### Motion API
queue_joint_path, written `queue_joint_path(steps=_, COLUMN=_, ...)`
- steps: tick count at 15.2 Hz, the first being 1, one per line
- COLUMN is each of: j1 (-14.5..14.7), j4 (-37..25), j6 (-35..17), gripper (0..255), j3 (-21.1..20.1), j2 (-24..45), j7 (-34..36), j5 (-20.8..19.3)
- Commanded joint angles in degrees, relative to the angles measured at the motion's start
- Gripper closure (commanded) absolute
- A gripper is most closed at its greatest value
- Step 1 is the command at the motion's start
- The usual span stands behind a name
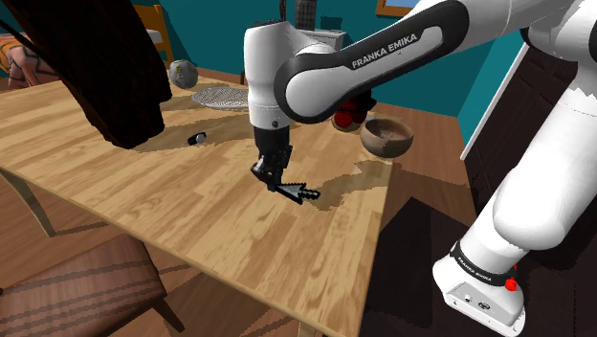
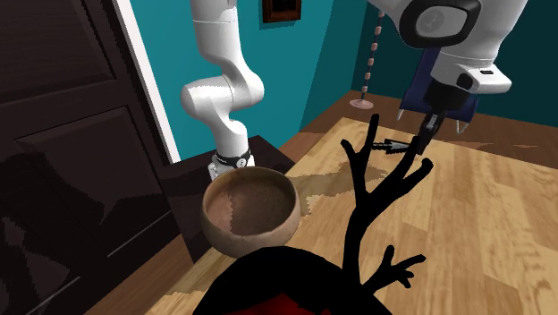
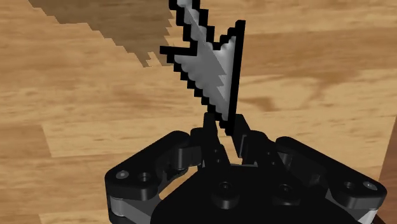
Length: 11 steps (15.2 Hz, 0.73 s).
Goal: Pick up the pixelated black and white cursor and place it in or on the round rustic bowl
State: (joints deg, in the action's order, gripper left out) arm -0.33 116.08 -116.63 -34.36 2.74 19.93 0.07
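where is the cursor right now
In the shoulder view the cursor is near the middle, clasped by the gripper over the wooden table, left of the bowl.

White letters on the arm (image 1: 387, 50), on its dark band, read FRANKA EMIKA.

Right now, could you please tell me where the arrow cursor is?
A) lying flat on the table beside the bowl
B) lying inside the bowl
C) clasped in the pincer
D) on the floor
C: in the wrist view the pincer is shut on the narrow end of the cursor, while the bowl sits apart with nothing in it.
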Motion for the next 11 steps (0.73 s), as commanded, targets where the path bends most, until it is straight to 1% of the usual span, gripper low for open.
queue_joint_path(steps=1, j1=-0.06, j4=-1.07, j6=1.49, gripper=255, j3=0.01, j2=-0.48, j7=-0.19, j5=0.31)
queue_joint_path(steps=11, j1=-0.32, j4=-6.75, j6=8.96, gripper=255, j3=0.17, j2=-2.63, j7=-0.96, j5=1.55)
